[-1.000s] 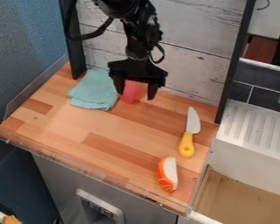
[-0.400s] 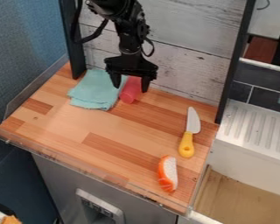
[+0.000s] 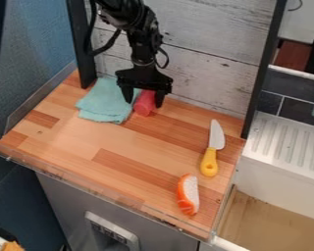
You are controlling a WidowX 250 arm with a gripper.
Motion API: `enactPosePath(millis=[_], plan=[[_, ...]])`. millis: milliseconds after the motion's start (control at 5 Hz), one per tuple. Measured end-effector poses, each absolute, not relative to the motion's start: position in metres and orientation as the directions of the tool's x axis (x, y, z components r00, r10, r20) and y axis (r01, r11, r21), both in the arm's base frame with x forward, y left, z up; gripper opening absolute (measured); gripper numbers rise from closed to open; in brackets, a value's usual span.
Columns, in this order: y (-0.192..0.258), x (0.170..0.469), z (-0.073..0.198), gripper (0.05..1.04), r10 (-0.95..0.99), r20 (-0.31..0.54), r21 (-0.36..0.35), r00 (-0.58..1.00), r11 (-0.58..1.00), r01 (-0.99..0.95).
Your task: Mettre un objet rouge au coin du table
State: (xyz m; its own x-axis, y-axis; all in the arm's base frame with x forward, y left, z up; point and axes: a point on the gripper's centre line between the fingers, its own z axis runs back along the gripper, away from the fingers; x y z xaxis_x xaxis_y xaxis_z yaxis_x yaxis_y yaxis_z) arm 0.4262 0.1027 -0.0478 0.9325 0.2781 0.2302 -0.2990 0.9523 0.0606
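One red cylinder (image 3: 144,103), the thing to be moved, lies near the back of the wooden bench (image 3: 114,147), just beside the folded teal cloth (image 3: 107,101), its near end pointing towards the front. It looks like a smooth, hollow or solid plastic toy, so I would expect it to be light and fairly stiff, unlikely to break, but apt to roll or slip if pinched off-centre. The best hold is across its narrow width, around the middle, with even pressure on both long sides; a grip on the rounded near end could squirt it forward.

The gripper (image 3: 143,102) is spread wide, pointing down, with its two fingers on either side of the cylinder. The finger on the cloth side overlaps the cloth's edge in view, and the other is close against the cylinder's far side; whether either touches I cannot tell. Nothing appears to be clasped. Closing looks like the next step, and it calls for care: the cloth could get caught along with the cylinder. After that come a lift and the carry to a corner, though which corner is meant is unclear.
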Motion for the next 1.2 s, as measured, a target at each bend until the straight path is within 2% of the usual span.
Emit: enactPosePath(millis=[200,600,800,1000,1200], plan=[[0.104,0.429,-0.049,0.693,0.286,0.253,0.061,0.924,0.949,-0.310],[0.102,0.425,-0.052,0.675,0.296,0.257,0.048,0.920,0.947,-0.318],[0.095,0.417,-0.049,0.675,0.347,0.216,-0.039,0.913,0.937,-0.347],[0.094,0.403,-0.031,0.675,0.396,0.243,-0.048,0.885,0.916,-0.397],[0.098,0.388,-0.001,0.675,0.456,0.306,-0.047,0.836,0.884,-0.465]])
